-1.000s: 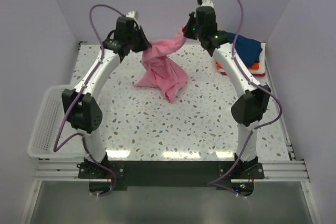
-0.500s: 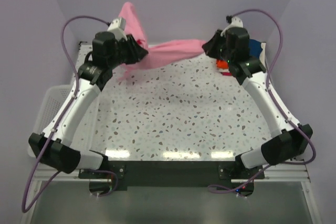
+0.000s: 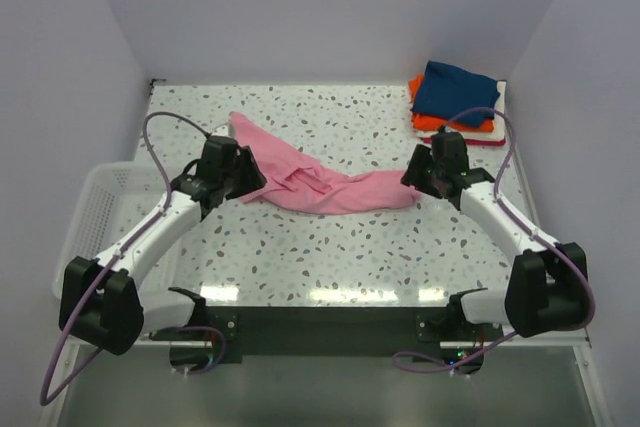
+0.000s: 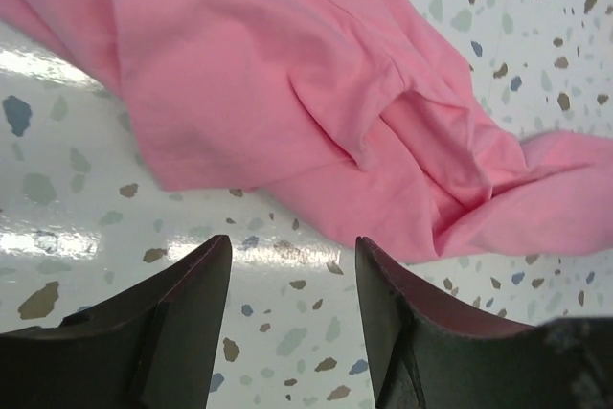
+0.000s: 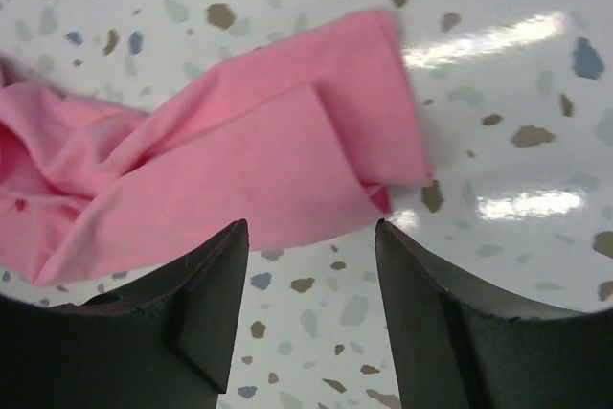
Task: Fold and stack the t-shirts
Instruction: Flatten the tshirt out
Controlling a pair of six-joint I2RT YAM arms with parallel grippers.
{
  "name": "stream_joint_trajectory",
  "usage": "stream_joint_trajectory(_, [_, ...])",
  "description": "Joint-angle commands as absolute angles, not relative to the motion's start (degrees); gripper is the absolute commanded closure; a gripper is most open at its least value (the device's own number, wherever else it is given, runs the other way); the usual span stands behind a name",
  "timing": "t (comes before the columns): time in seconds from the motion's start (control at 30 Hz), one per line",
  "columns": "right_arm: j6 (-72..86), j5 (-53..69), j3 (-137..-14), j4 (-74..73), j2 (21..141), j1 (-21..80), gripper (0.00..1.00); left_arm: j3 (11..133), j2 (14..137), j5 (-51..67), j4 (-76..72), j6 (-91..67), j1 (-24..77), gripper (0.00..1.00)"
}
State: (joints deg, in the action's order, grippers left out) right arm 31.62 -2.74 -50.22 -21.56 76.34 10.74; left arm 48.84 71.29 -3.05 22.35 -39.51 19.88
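Speckled counter (image 3: 340,257) with a pink t-shirt (image 3: 320,185) laid out across it.
The pink t-shirt lies crumpled in a long band from the far left toward the right. A white wire basket (image 3: 85,227) sits at the counter's left edge. The folded t-shirts (image 3: 455,97), navy on orange, are stacked in the far right corner. The left claw (image 4: 292,246) and right claw (image 5: 311,232) are spread and empty, one just beside each end of the shirt.

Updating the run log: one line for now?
pink t-shirt: rumpled, on table | left gripper: open, empty | right gripper: open, empty | folded stack: far right
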Motion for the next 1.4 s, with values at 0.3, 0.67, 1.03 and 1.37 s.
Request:
stream_joint_trajectory(0.3, [30.9, -6.9, -51.7, -14.2, 79.3, 26.3, 0.38, 49.2, 78.5, -18.6, 24.4, -47.0, 19.3, 0.30])
stream_joint_trajectory(0.67, [29.4, -7.8, -50.0, -15.2, 76.6, 26.4, 0.37, 45.7, 86.1, -16.3, 14.9, -50.6, 18.6, 0.29])
stream_joint_trajectory(1.03, [27.9, -7.8, -49.8, -17.1, 74.0, 26.3, 0.36, 44.3, 89.6, -13.6, 4.8, -51.2, 16.2, 0.54])
stream_joint_trajectory(1.37, [28.0, -8.4, -49.2, -16.1, 75.6, 26.3, 0.36, 49.0, 81.0, -14.1, 12.6, -48.1, 16.2, 1.00])
